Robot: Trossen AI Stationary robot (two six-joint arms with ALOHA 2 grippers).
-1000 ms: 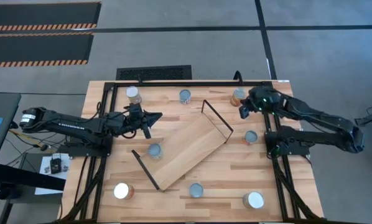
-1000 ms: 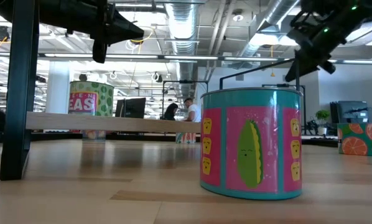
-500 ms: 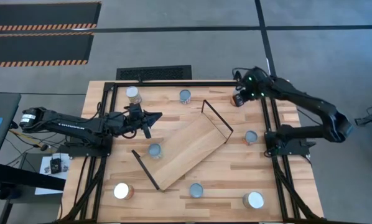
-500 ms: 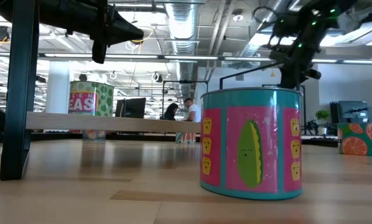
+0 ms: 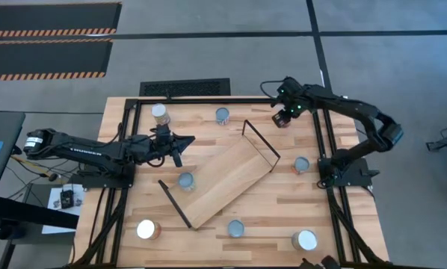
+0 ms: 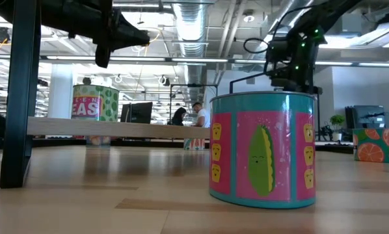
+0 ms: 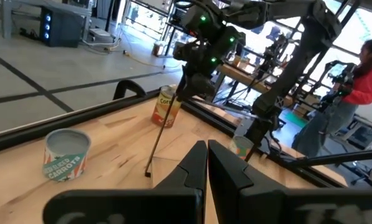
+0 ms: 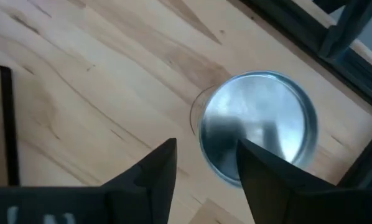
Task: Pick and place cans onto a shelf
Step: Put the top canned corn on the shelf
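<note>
Several cans stand on their bases around the wooden table. The shelf (image 5: 227, 179), a light-wood board on black wire brackets, lies slantwise mid-table; in the low view its board (image 6: 116, 128) sits raised above the tabletop. My right gripper (image 5: 282, 116) hangs open, pointing down, over the far-right can (image 5: 287, 119). Its silver top (image 8: 257, 127) shows just beyond my open right gripper (image 8: 208, 168), which is above it and apart from it. My left gripper (image 5: 180, 142) hovers shut over the table's left half, holding nothing.
Other cans: far left (image 5: 160, 112), far middle (image 5: 222, 115), beside the shelf's left bracket (image 5: 186, 180), right (image 5: 301, 164), near left (image 5: 146, 229), near middle (image 5: 235, 228), near right (image 5: 304, 240). A black frame (image 5: 208, 99) rims the table. A person in red (image 7: 360, 87) stands beyond the table.
My right gripper has swung toward the table's far edge and a little left, from beside the far-right can to over it. It has tipped to point down and has opened.
</note>
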